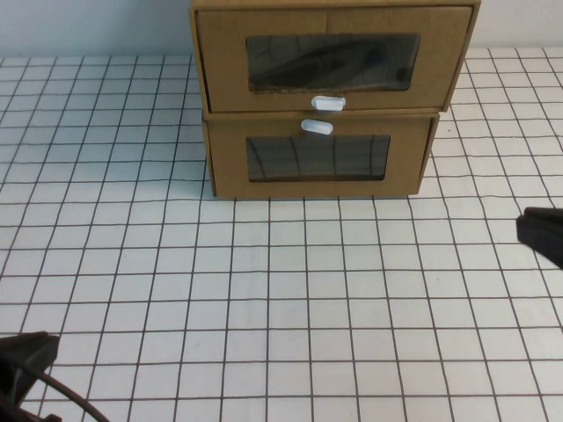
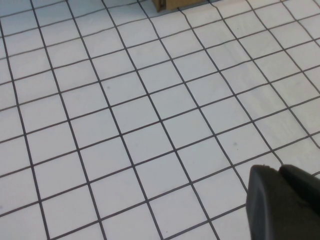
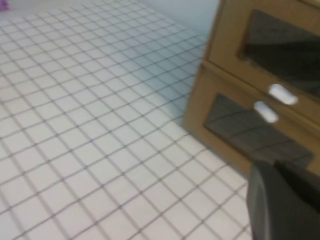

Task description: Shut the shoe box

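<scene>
Two brown cardboard drawer boxes are stacked at the back of the table. The upper one is the shoe box, with a clear window and a white pull tab below it. Its drawer front juts forward over the lower box, whose tab sits above its window. The shoe box also shows in the right wrist view. My left gripper is at the near left corner, far from the boxes, shut and empty. My right gripper is at the right edge, in front and to the right of the boxes, shut and empty.
The table is white with a black grid. A corner of the lower box shows at the edge of the left wrist view. A pale wall stands behind the boxes.
</scene>
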Motion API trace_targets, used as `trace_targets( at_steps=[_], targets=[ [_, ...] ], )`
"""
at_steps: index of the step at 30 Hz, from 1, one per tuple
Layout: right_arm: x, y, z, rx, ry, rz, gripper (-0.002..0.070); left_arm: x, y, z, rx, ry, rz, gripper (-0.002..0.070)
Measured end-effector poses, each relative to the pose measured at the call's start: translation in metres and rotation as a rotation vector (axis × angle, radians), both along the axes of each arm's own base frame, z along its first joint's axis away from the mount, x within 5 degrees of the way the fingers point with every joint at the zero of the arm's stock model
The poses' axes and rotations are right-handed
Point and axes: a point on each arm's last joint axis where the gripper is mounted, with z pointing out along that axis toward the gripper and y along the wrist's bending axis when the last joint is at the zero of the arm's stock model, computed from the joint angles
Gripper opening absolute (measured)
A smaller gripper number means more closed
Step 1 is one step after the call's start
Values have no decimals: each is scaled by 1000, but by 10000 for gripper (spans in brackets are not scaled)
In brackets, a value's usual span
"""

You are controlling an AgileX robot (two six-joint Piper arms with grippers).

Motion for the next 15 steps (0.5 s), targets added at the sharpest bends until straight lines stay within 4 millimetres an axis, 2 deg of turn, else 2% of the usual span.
trace_targets(
  at_steps=[5, 10, 12, 15],
  targets=[
    [8, -14, -1, 7, -155, -178, -13, 0, 0, 0, 1, -2, 0, -2],
    [-8, -30, -8, 60, -263, -272, -13, 0, 0, 0, 3, -3, 0, -2],
    [-15, -35, -18, 82, -274, -297, -13, 0, 0, 0, 3, -3, 0, -2],
    [-17, -41, -43, 86, -247, -345, -13, 0, 0, 0, 3, -3, 0, -2]
  ],
)
